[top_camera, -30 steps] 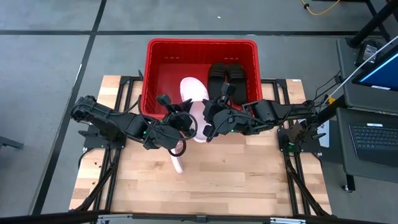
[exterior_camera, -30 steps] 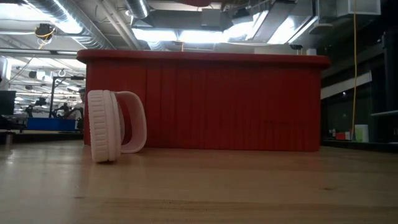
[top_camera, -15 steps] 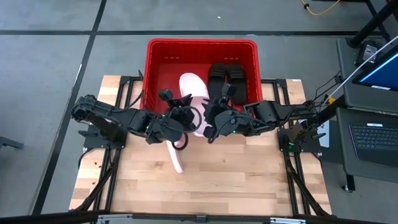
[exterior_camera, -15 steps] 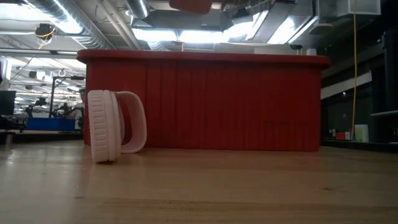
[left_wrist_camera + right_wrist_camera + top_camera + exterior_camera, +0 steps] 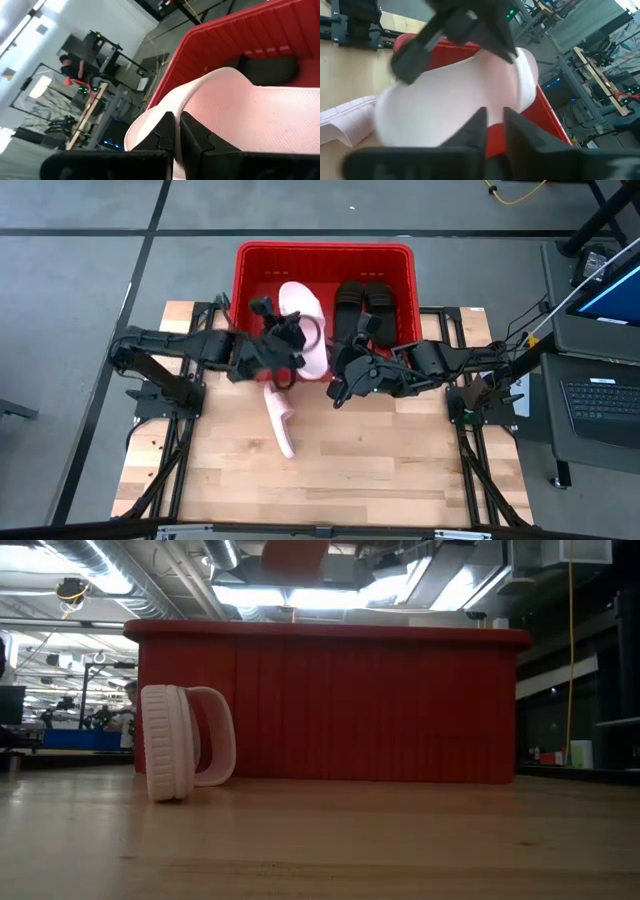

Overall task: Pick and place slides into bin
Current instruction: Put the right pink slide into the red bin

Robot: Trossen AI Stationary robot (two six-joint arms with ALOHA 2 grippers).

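Carrying pink slide (image 5: 302,328) over bin (image 5: 325,251)

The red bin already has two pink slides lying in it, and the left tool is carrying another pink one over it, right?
Not quite. The two slides lying in the red bin are black, not pink, as the high view shows. The rest holds: the left tool carries a pink slide over the bin, while another pink slide lies on the table.
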